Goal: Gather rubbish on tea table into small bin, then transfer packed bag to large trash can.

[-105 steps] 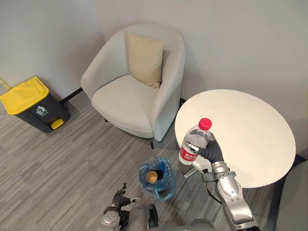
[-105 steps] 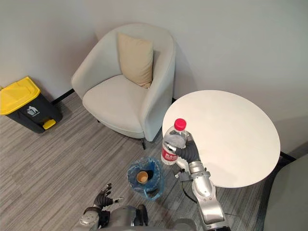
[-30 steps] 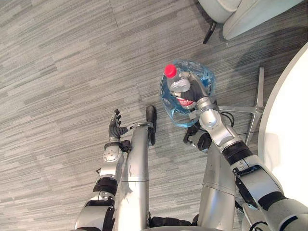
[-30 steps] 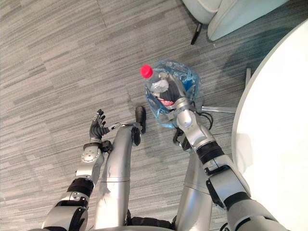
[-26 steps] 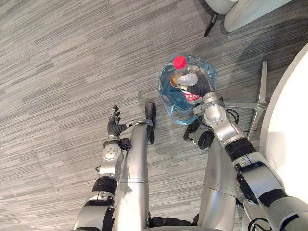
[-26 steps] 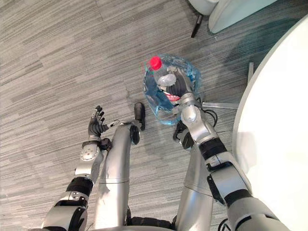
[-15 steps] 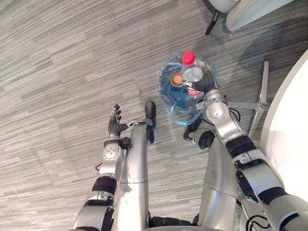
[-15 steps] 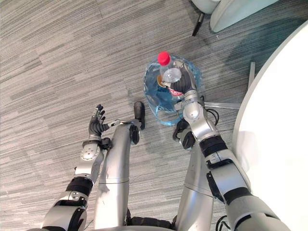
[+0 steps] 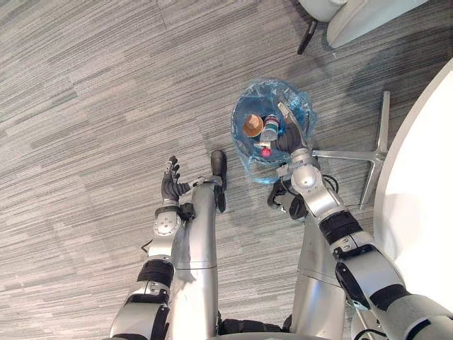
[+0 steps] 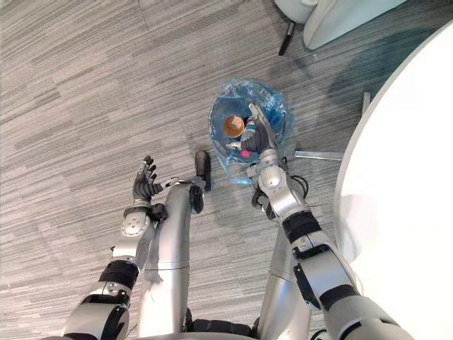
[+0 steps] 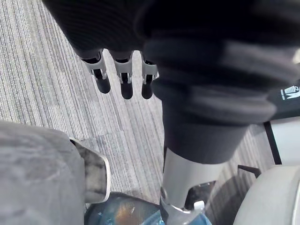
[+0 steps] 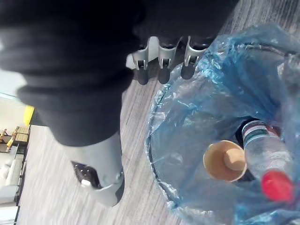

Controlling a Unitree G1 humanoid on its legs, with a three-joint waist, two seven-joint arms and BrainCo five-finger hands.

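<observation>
Right hand point(image 10: 260, 137) spread open above small bin point(image 9: 238, 134) rim, bottle point(image 12: 260, 151) inside; left hand point(image 10: 145, 185) open, apart.

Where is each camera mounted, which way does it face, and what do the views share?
Left eye view: on the head, looking down at the floor; shows left hand, and right hand over the small bin.
Right eye view: beside it, same scene, table edge.
Left wrist view: past its own fingers toward the floor.
Right wrist view: past its own fingers into the bin.
Shared: eye views and right wrist show bottle and cup.
</observation>
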